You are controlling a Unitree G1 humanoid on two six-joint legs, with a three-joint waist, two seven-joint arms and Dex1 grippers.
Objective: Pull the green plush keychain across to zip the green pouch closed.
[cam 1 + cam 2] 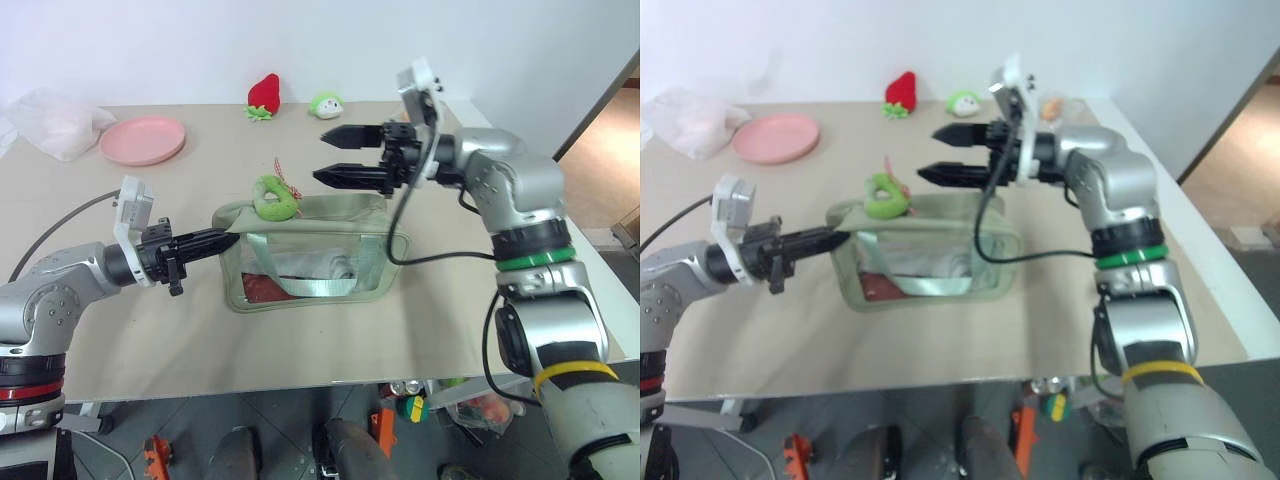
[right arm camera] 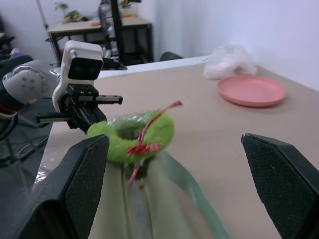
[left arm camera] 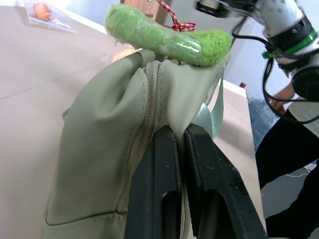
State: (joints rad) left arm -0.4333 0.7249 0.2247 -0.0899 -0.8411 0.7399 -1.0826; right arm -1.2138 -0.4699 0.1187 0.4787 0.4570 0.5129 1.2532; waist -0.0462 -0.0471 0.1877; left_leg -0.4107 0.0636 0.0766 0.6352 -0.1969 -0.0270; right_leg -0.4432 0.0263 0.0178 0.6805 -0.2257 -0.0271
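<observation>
Your left tool (image 1: 222, 240) is clamped on the end fabric of the green pouch (image 1: 305, 255), bracing it mid-frame on the surface (image 1: 150, 330). Your right tool (image 1: 335, 155) hangs spread wide and empty, just right of and above the green plush keychain (image 1: 275, 197), which sits atop the pouch's left end. It looks like the reach step — next, bring the spread fingers around the plush and close. There is open room rightward along the zipper; the surface's right edge lies well beyond the pouch.
</observation>
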